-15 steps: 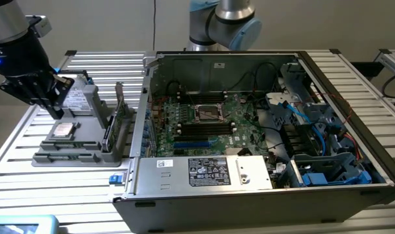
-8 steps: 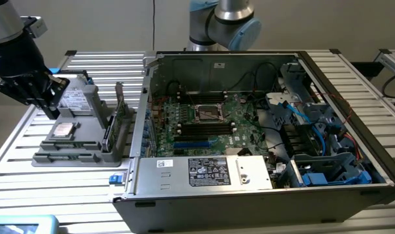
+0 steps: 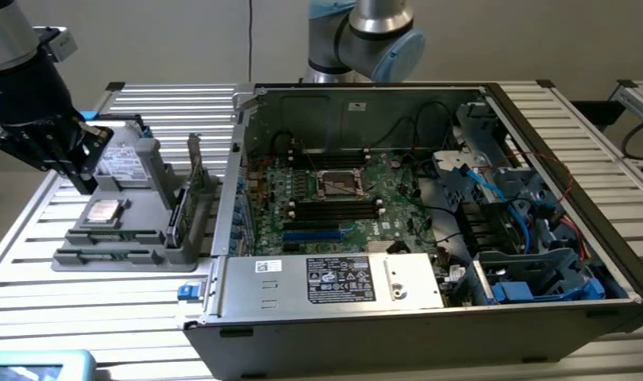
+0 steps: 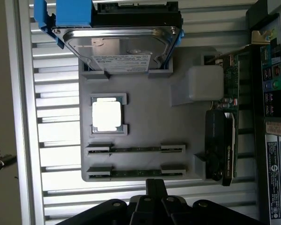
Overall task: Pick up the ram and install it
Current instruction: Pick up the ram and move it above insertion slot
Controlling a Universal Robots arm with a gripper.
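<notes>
Slatted metal table (image 3: 575, 111), grey parts tray (image 4: 145, 126); the ram (image 4: 136, 173) seated there, untouched. Gripper (image 4: 155, 187) closed, empty, above it: approach step. Pickup calls for jaws parted astride the stick.

Bright even light; glare whitens the processor (image 4: 106, 116).

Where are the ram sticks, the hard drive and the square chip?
square chip (image 4: 106, 116), wrist view, centre of its lid.
ram sticks (image 4: 136, 150), wrist view, middle of the stick nearer the square chip.
hard drive (image 4: 122, 44), wrist view, its shiny silver cover.
</notes>
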